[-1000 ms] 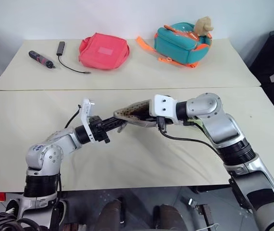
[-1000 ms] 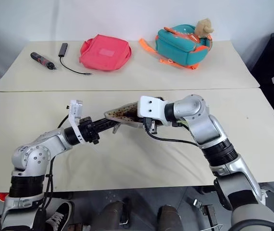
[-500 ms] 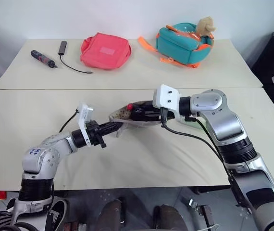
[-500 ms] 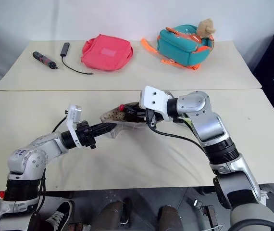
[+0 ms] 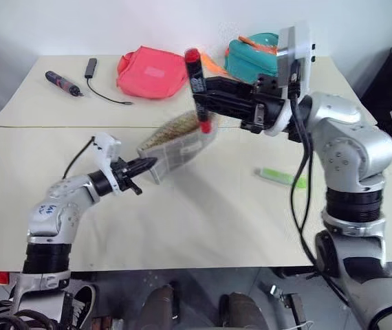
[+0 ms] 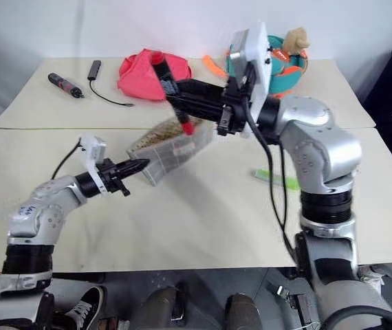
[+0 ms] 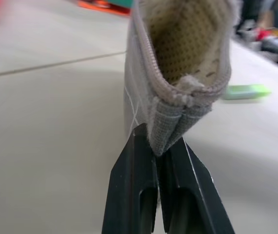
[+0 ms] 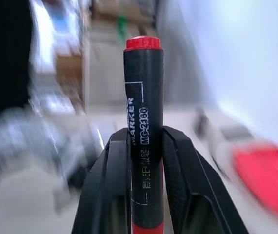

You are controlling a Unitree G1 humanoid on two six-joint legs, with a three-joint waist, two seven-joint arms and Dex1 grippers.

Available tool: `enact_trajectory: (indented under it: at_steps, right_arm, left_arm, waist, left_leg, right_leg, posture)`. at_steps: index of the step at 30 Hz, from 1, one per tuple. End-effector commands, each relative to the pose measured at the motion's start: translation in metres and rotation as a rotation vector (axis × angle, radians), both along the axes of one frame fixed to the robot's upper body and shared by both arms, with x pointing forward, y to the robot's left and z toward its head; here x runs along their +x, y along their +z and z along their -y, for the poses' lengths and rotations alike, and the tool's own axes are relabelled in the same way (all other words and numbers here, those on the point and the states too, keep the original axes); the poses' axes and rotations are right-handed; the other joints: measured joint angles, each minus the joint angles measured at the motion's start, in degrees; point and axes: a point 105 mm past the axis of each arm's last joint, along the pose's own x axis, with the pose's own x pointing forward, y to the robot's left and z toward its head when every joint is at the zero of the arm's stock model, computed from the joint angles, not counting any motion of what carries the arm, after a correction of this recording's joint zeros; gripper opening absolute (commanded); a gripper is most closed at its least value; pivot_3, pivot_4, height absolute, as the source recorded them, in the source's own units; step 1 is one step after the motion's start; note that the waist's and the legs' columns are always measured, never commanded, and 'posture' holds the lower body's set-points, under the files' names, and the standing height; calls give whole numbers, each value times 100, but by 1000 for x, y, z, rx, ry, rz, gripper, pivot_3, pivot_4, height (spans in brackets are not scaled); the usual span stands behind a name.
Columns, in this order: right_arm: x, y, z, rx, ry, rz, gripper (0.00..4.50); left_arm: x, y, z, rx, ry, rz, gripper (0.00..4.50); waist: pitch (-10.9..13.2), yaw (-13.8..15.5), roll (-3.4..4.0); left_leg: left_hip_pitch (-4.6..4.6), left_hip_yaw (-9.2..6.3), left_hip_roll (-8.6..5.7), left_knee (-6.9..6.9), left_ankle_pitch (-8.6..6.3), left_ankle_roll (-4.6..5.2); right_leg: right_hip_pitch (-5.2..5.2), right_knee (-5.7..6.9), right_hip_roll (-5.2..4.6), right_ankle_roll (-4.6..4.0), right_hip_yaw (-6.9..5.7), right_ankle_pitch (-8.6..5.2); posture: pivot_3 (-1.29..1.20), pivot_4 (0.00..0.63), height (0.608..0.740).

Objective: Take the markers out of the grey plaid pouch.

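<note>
The grey plaid pouch [image 5: 176, 142] hangs tilted above the table with its mouth open and its dotted lining [image 7: 190, 44] showing. My left gripper [image 5: 142, 167] is shut on the pouch's lower corner, fingers [image 7: 134, 185] pinching the fabric. A black marker with red ends [image 5: 197, 88] is held up above the pouch, clear of it. My right gripper [image 5: 201, 97] is shut on its middle, with both fingers [image 8: 114, 170] clamped on the barrel [image 8: 144, 126]. A light green marker [image 5: 280, 177] lies flat on the table to the right of the pouch.
On the far table lie a pink pouch [image 5: 151, 72], a teal bag [image 5: 254, 58] with a plush toy, a dark pen-shaped tool [image 5: 60, 82] and a black cable [image 5: 96, 82]. A seam [image 5: 58, 126] runs between the two tables.
My right gripper has risen with the black and red marker, drawing it out of the pouch's mouth. The left gripper has shifted left with the corner, and the pouch now tilts up.
</note>
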Motion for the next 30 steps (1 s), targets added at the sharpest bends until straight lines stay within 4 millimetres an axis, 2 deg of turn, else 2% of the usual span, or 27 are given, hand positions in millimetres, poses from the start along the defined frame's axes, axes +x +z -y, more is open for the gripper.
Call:
enact_trajectory:
  at_steps: [1,4,5,7,10,13,16,19,22,24,28,30]
  right_arm:
    - [2,-58,32,-374,-77,-3,545]
    - [2,-106,47,-562,-117,-14,545]
    - [2,-116,50,-596,-127,-9,545]
    - [2,-126,54,-643,-125,1,545]
    - [13,-149,63,-727,-177,26,545]
    - [20,-159,68,-724,-201,12,545]
    - [27,-161,70,-704,-232,16,1572]
    - [24,-166,65,-635,-213,-57,2620]
    - [29,-144,48,-504,-229,10,3701]
    - [26,-134,39,-415,-191,-35,4425]
    - [27,-91,23,-121,-169,-58,4470]
    - [22,-80,17,-65,-136,-70,4470]
  left_arm:
    - [0,15,-9,31,30,80,0]
    - [-2,10,-6,35,38,83,0]
    - [-3,9,-5,31,39,82,0]
    - [-3,8,-3,27,40,82,0]
    - [-2,9,-1,8,38,80,0]
    - [-2,10,0,21,34,89,0]
    - [-2,12,1,16,34,91,0]
    - [-4,10,3,17,28,89,0]
    - [-3,19,-1,-50,44,109,0]
    - [-2,26,-4,-126,51,104,0]
    - [-4,41,0,-213,52,72,0]
    - [0,50,-8,-316,100,-8,0]
  waist:
    - [-2,19,-3]
    - [-3,1,-5]
    - [-3,-33,-4]
    - [-2,-73,-4]
    - [-2,-80,-5]
    - [-1,-53,-7]
    - [2,-33,-12]
    - [2,-41,-12]
    - [2,-45,-12]
    - [2,-56,-12]
    - [5,-57,-17]
    - [6,-40,-20]
  left_leg:
    - [0,5,-1,0,-5,5]
    - [0,31,3,-3,-17,12]
    - [0,33,6,-4,-14,17]
    - [1,49,13,-8,-4,33]
    - [5,56,20,-3,-2,33]
    - [9,55,17,7,-1,35]
    - [9,52,17,13,-13,11]
    - [9,52,16,14,-13,10]
    - [9,49,17,13,-7,18]
    - [8,49,19,12,4,35]
    - [8,47,21,11,5,37]
    - [8,43,20,12,6,38]
  right_leg:
    - [0,-5,-2,3,1,2]
    - [1,-10,-2,11,7,6]
    - [0,-9,-1,11,7,6]
    - [-5,-8,1,11,6,6]
    - [-7,-4,3,11,2,6]
    - [-4,-13,-4,11,3,6]
    - [-1,-12,-6,12,2,6]
    - [-1,-11,-7,14,3,10]
    - [-3,-8,-4,13,2,11]
    - [-4,-7,-2,12,1,11]
    - [-2,2,1,11,0,12]
    - [0,6,0,12,0,13]
  posture:
    - [0,150,740]
    - [0,150,740]
    - [0,150,740]
    - [0,150,740]
    - [0,150,740]
    - [0,150,740]
    - [0,150,740]
    - [0,150,740]
    - [0,150,740]
    - [0,150,740]
    - [0,150,740]
    - [0,150,740]
